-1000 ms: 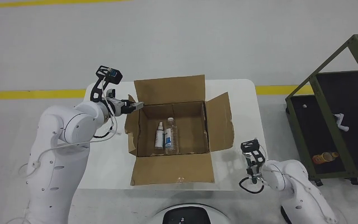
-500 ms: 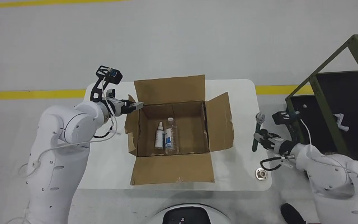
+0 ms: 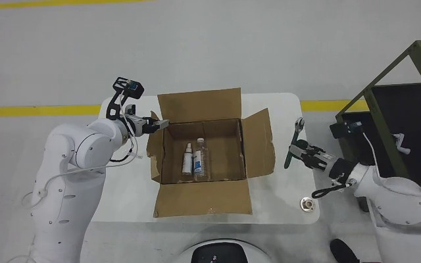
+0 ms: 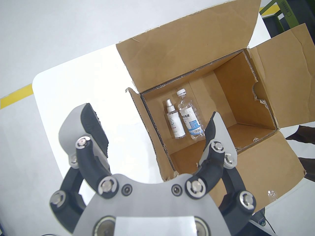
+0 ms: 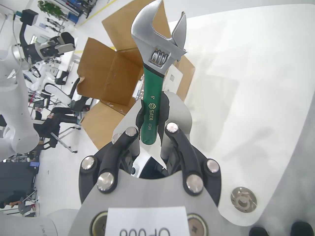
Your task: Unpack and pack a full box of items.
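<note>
Right gripper (image 5: 151, 119) is clenched hard on the green handle of a wrench (image 5: 155, 57), the steel head sticking out beyond the fingertips. And it has travelled. A second ago that arm sat low in the lower right of the top view, down by the table's corner. Half a second ago it had swung up to the right edge of the table with the wrench showing. Now the wrench (image 3: 294, 141) has slid a little further left, hanging over the white table (image 3: 131, 191) just beside the right-hand flap of the cardboard box (image 3: 204, 197), not yet over the opening.

Over on the left of the top view, nothing stirs. The left gripper (image 3: 161, 123) hangs released at the box's upper left corner, exactly where it was a second ago, holding nothing. Inside the box, the spray bottle (image 3: 187, 160) and the clear water bottle (image 3: 200, 160) lie side by side in the left half, unmoved.

So this reads as the packing half: two items in, the wrench on its way as a third. The right half of the box floor is bare, a natural landing spot. The flap stands between the tool and the opening, so it looks like the wrench must clear that edge first.
</note>
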`<act>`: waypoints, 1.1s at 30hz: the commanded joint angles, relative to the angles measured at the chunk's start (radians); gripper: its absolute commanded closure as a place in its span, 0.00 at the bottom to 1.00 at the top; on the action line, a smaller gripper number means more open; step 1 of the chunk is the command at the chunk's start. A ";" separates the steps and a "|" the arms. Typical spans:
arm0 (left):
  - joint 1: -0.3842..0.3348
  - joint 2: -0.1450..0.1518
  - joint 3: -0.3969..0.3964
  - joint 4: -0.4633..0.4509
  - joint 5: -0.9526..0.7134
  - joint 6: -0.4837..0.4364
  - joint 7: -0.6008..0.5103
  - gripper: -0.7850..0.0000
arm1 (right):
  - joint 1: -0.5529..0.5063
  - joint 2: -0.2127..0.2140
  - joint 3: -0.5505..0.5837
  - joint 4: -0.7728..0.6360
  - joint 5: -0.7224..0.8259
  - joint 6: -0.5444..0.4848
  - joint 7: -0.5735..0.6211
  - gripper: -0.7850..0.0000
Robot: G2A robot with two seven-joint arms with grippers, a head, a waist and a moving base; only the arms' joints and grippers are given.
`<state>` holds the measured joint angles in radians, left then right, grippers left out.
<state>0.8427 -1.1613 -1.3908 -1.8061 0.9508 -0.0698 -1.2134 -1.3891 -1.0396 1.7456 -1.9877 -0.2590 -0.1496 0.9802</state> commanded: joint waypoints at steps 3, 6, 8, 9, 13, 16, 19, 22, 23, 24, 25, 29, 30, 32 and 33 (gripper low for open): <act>0.020 0.003 -0.010 -0.002 0.019 -0.007 0.057 0.00 | 0.026 0.001 -0.044 0.011 0.006 -0.009 0.000 1.00; 0.029 0.008 -0.029 -0.007 0.082 0.004 0.100 0.00 | 0.052 0.002 -0.082 0.017 0.008 -0.014 0.006 1.00; 0.034 0.011 -0.041 -0.004 0.117 0.017 0.120 0.00 | 0.073 0.002 -0.112 0.024 0.006 -0.013 0.006 1.00; 0.034 0.013 -0.048 -0.001 0.129 0.023 0.127 0.00 | 0.083 0.002 -0.131 0.030 0.005 -0.012 0.008 1.00; 0.040 0.018 -0.074 0.012 0.160 0.041 0.137 0.00 | 0.130 -0.001 -0.207 0.062 -0.002 -0.005 0.000 1.00; 0.045 0.022 -0.091 0.020 0.183 0.054 0.140 0.00 | 0.179 -0.006 -0.277 0.103 -0.005 0.005 -0.003 1.00; 0.049 0.025 -0.107 0.022 0.199 0.070 0.139 0.00 | 0.239 -0.013 -0.356 0.164 -0.023 0.040 0.000 1.00; 0.053 0.026 -0.113 0.020 0.206 0.078 0.138 0.00 | 0.300 -0.022 -0.435 0.225 -0.058 0.079 0.000 1.00; 0.053 0.026 -0.113 0.020 0.206 0.078 0.138 0.00 | 0.320 -0.026 -0.462 0.243 -0.075 0.088 -0.004 1.00; 0.053 0.026 -0.113 0.020 0.206 0.078 0.138 0.00 | 0.339 -0.030 -0.490 0.266 -0.088 0.106 -0.007 1.00; 0.053 0.026 -0.113 0.020 0.206 0.078 0.138 0.00 | 0.359 -0.034 -0.516 0.281 -0.098 0.119 -0.013 1.00; 0.053 0.026 -0.113 0.020 0.206 0.078 0.138 0.00 | 0.426 -0.052 -0.609 0.331 -0.121 0.135 -0.020 1.00; 0.053 0.026 -0.113 0.020 0.206 0.078 0.138 0.00 | 0.441 -0.054 -0.627 0.337 -0.140 0.134 -0.020 1.00; 0.053 0.026 -0.113 0.020 0.206 0.078 0.138 0.00 | 0.460 -0.060 -0.654 0.348 -0.151 0.143 -0.029 1.00; 0.053 0.026 -0.113 0.020 0.206 0.078 0.138 0.00 | 0.467 -0.063 -0.662 0.356 -0.148 0.147 -0.031 1.00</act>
<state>0.8953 -1.1350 -1.5036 -1.7857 1.1564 0.0083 -1.0756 -0.9290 -1.1001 1.0922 -1.6391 -0.4106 -0.0074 0.9519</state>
